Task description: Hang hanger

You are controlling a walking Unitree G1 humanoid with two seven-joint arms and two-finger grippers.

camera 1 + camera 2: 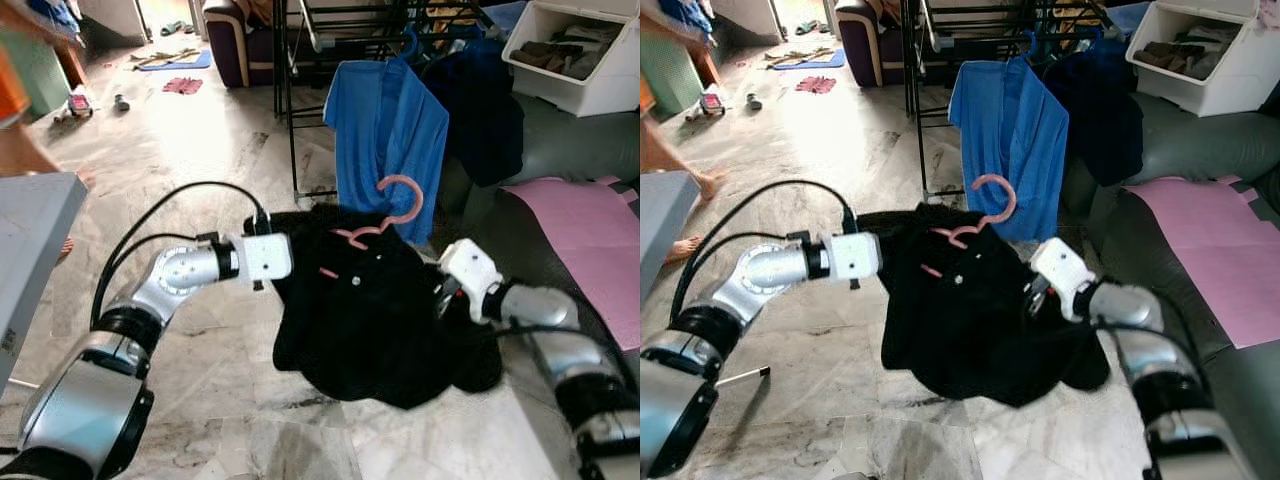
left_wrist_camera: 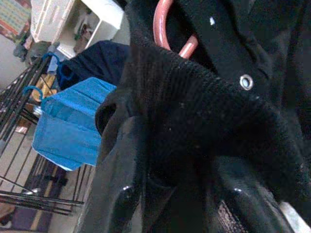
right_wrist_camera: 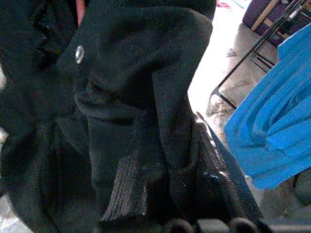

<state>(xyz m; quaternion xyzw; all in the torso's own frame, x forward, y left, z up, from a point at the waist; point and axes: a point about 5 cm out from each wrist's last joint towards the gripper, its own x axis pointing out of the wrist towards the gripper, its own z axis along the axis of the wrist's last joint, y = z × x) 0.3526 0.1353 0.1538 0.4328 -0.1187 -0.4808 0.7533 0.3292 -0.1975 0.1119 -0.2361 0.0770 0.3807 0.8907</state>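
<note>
Black metal drying rack (image 1: 330, 30) stands ahead, a blue shirt (image 1: 385, 125) already hung on it; between robot and rack, a black garment (image 1: 365, 310) is held up off the marble floor (image 1: 200, 150); the left gripper (image 2: 170, 194) is closed on one shoulder, the right gripper (image 3: 170, 194) clamped on the other; the pink hanger (image 1: 385, 215) sits in the collar, hook upward; the carrying step seems in hand; next, the hook must rise onto a rail.

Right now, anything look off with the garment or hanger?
The pink hanger sits crooked, its hook tilted toward the blue shirt, with the black garment bunched rather than draped. Left gripper and right gripper each pinch a side of the fabric.
</note>
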